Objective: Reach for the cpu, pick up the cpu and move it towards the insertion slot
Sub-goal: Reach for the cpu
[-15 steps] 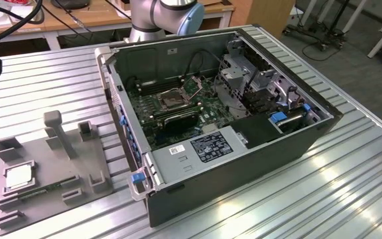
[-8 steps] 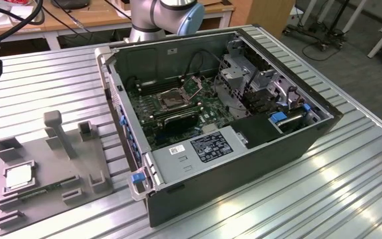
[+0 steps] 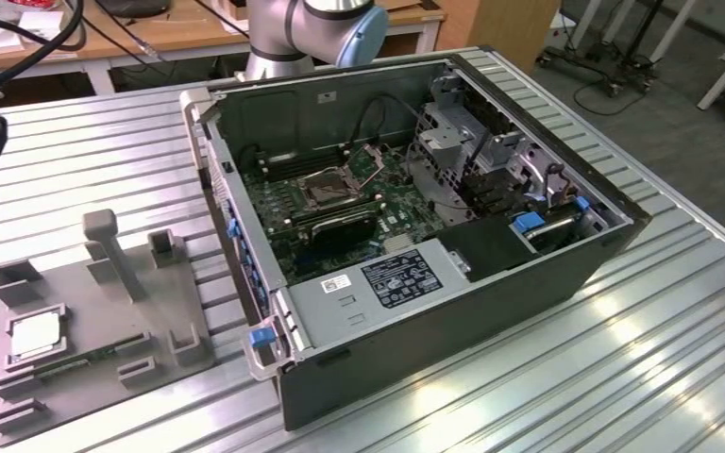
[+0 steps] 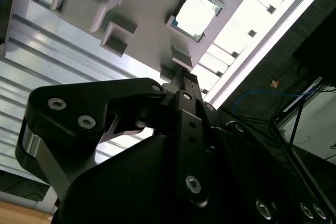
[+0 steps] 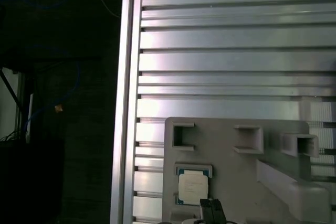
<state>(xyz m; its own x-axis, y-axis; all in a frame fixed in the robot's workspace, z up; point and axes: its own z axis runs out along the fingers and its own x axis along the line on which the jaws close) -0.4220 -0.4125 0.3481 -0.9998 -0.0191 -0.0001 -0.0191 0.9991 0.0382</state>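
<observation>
Surface: ribbed aluminium table (image 3: pixel 564 377), bright slats, with dark floor beyond its edge.
Item: grey plastic tray (image 3: pixel 79 316), matte, with blocky upright posts and square recesses.
Item: the cpu (image 3: pixel 35 335), a thin flat square with a silvery-white top. I see it lying flat in a tray recess, and in both wrist views as well (image 4: pixel 195 14) (image 5: pixel 191 187).
Item: green memory stick (image 3: pixel 79 361), long and narrow, just beside the cpu on the tray.
Item: open black computer case (image 3: pixel 463 311). The exterior view gives me the insertion slot (image 3: pixel 328 192), silver-framed with a dark centre, on the green board inside, well apart from the cpu.
Item: gripper (image 4: pixel 184 76), black bolted links, over the tray, near the cpu yet apart from it. Open or closed, I cannot tell.
</observation>
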